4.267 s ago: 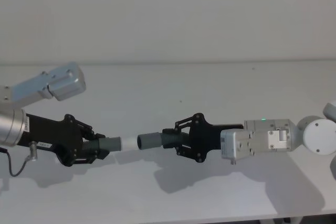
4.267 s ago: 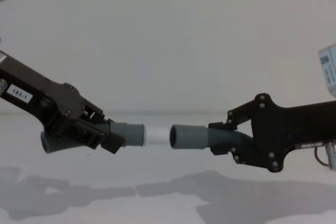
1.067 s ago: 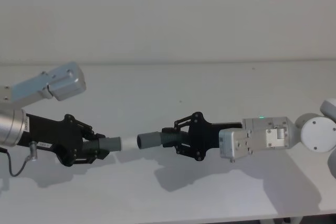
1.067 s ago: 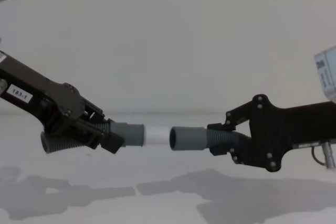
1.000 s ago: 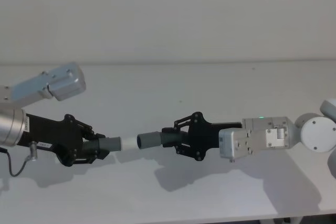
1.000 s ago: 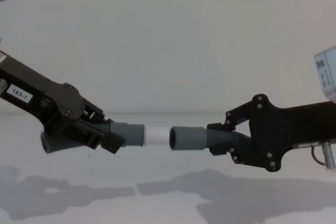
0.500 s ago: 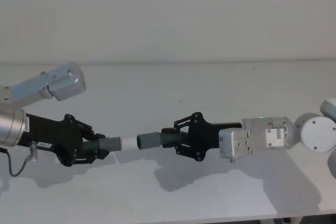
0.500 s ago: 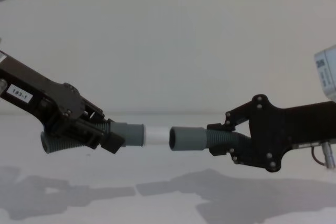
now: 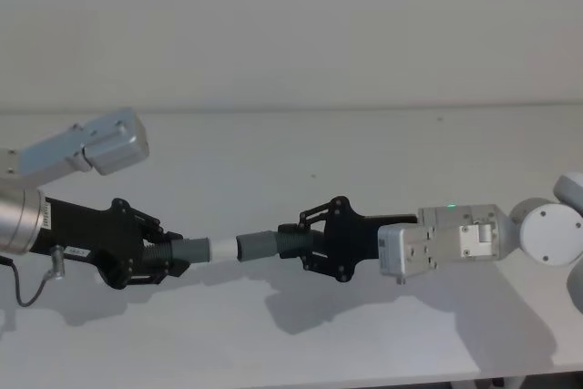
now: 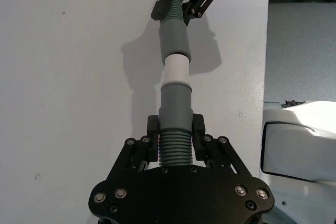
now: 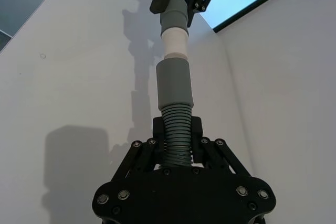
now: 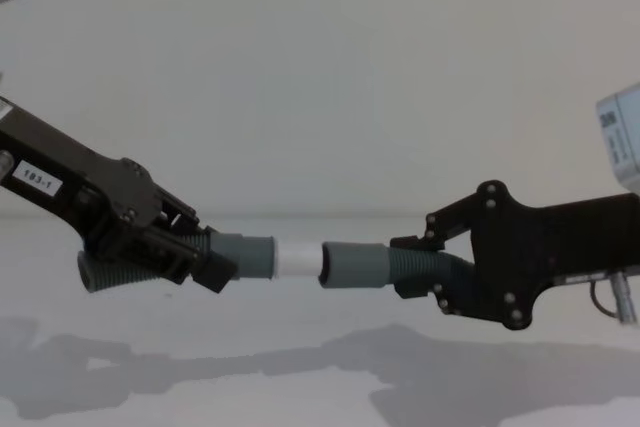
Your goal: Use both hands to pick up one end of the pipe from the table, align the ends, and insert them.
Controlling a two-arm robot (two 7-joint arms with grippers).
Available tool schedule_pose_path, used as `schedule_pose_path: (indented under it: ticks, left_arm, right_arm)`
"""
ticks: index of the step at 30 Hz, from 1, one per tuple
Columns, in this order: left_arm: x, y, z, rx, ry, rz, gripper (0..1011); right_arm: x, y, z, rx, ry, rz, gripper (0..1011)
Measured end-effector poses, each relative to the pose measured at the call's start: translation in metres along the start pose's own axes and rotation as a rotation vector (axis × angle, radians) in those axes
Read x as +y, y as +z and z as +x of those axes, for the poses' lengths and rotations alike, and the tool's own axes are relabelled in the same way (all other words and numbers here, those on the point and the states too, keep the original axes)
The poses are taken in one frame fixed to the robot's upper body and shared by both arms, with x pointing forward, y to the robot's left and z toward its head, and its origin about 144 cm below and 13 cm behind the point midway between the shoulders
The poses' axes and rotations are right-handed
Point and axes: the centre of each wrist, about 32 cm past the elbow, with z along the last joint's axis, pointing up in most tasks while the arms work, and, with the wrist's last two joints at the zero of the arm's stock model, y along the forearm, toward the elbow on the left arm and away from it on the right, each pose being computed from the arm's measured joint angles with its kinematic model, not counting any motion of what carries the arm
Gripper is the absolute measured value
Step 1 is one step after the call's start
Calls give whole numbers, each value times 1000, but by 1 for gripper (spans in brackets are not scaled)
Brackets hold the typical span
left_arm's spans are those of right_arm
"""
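Observation:
The pipe is in two pieces, both held level above the table [image 9: 383, 161]. My left gripper [image 9: 169, 258] is shut on the ribbed part of the piece with the white tip [image 9: 223, 248]. My right gripper [image 9: 303, 249] is shut on the ribs of the other piece, whose grey cuff [image 9: 257, 246] points left. In the chest view the white tip [image 12: 298, 257] meets the mouth of the cuff [image 12: 355, 264], and the two ends sit in one line. The left wrist view looks along the tip [image 10: 175, 69] into the cuff [image 10: 173, 38]. From the right wrist, the cuff [image 11: 174, 82] stands before the tip [image 11: 174, 43].
The table runs wide and bare behind and in front of both arms, with its front edge [image 9: 364, 380] near the bottom of the head view. A white robot body part [image 10: 299, 140] shows beside the table in the left wrist view.
My right gripper has moved a little to the left with its piece. The small gap between the cuff and the white tip has shut. The left arm has not moved.

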Motion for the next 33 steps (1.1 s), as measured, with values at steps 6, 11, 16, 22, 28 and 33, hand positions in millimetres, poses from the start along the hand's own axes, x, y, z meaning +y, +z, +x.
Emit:
schedule_pose_path:
  ticks: [6, 11, 16, 22, 28, 33]
  left_arm:
    - [0, 0, 0, 0, 0, 0, 335]
    - [0, 0, 0, 0, 0, 0, 335]
    - [0, 0, 0, 0, 0, 0, 335]
    - [0, 0, 0, 0, 0, 0, 335]
    - [0, 0, 0, 0, 0, 0, 335]
    - [0, 0, 0, 0, 0, 0, 335]
  right_arm:
    - [1, 0, 0, 3, 1, 4, 252]
    - [2, 1, 0, 4, 1, 5, 252]
    - [2, 0, 0, 6, -3, 4, 252]
    - [2, -1, 1, 6, -11, 3, 252]
    - [2, -2, 2, 7, -17, 0, 252]
    - [2, -2, 3, 9, -18, 0, 252]
